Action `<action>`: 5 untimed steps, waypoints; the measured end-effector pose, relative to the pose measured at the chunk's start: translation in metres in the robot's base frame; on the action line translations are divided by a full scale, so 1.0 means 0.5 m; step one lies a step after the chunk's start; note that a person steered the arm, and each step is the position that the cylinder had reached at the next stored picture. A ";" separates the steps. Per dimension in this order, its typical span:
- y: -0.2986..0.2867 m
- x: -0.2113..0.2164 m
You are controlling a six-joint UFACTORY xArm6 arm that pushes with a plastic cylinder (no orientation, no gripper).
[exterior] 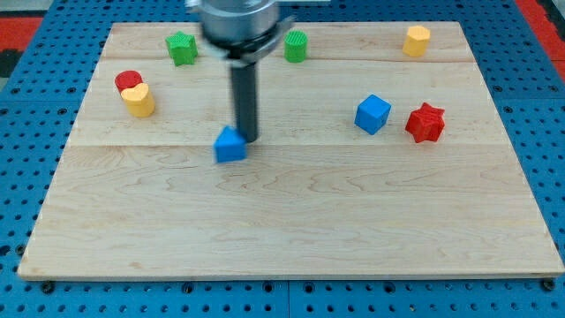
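My tip (248, 139) touching blue block (230, 146) at its upper right; block's peak points toward view's top.

The arm's blurred grey housing (237, 19) is cut off by the view's top edge at 12 o'clock. My tip (246, 140) touches the blue block (230, 146) at its 2 o'clock. The red block (129, 81) is partly hidden by the yellow block (139, 100).

A pale wooden board (291, 221) made of joined planks lies before me, its grain running left to right. Around it spreads a blue perforated surface (35, 35), with red (538, 13) at the far right corner.
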State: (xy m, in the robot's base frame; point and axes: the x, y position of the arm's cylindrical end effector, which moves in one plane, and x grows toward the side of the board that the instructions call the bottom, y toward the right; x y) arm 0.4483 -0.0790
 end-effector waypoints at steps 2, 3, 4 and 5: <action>-0.180 0.156; -0.188 0.136; -0.187 0.091; -0.187 0.059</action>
State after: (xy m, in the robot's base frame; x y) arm 0.4778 -0.1727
